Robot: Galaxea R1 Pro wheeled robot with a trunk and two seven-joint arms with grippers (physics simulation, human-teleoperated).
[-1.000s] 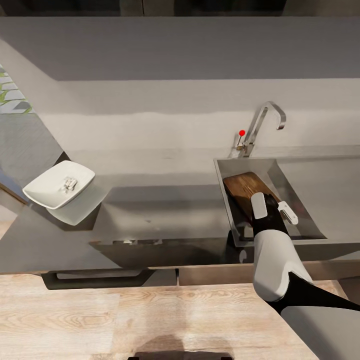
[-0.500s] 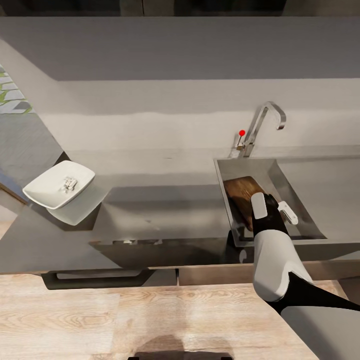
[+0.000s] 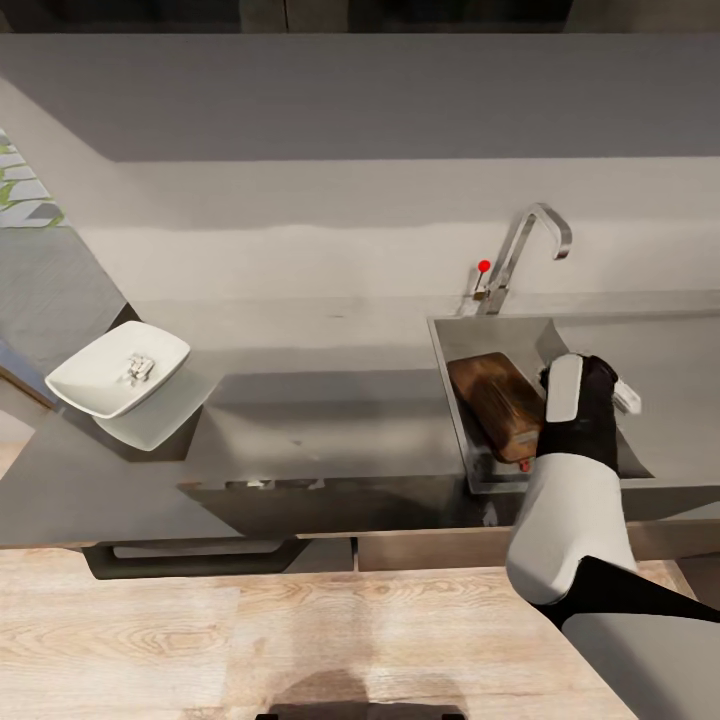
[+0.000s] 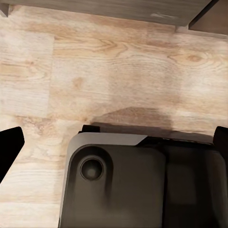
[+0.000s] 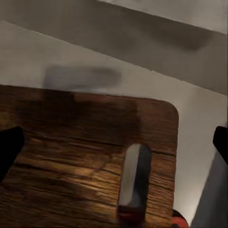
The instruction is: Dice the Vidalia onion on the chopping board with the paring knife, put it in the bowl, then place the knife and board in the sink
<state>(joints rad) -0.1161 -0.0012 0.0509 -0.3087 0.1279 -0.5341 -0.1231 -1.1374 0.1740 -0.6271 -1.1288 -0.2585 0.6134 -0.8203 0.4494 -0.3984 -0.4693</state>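
Inside the sink (image 3: 600, 345), the chopping board (image 3: 497, 402) is lying tilted against the basin's left wall, with the paring knife (image 5: 134, 183) resting on it. Beside the board, the right gripper (image 3: 590, 385) is hovering with its fingers spread wide and holding nothing, while the bowl (image 3: 117, 369) is sitting well apart at the left end of the countertop (image 3: 330, 400). Above the wood floor (image 4: 114, 71), the left gripper (image 4: 114, 137) is hanging with fingers apart.

A pale grey wall panel (image 3: 350, 200) runs across the back of the scene, with a darker grey band above it. At the far left edge, a small patch of green and white patterned surface (image 3: 20, 185) shows beside a dark grey angled slab (image 3: 50, 290). Light wood floor (image 3: 250, 640) with visible grain fills the foreground, and the same wood planks (image 4: 114, 76) appear again from the left wrist camera.
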